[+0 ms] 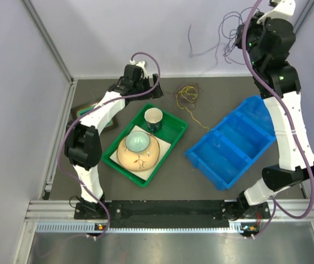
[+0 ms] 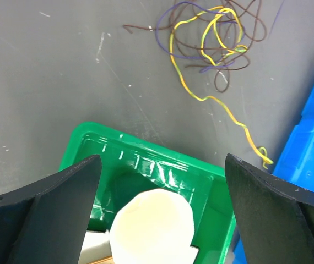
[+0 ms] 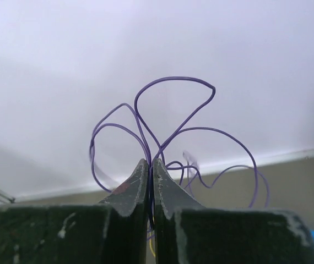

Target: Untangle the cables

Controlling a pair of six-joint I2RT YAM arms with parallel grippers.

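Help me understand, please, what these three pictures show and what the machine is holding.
Two robot arms are bolted at the near edge of a table. One picture looks down from above; the other two come from cameras on each wrist. On it lie a green tray with a cup and a bowl, a blue bin, and a tangle of thin cables. The right gripper, raised high, is shut on a purple cable. The left gripper is open and holds nothing, near the tray.

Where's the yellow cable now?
Top view, centre: the yellow cable lies tangled on the table just beyond the green tray, its loose tail trailing right toward the blue bin.
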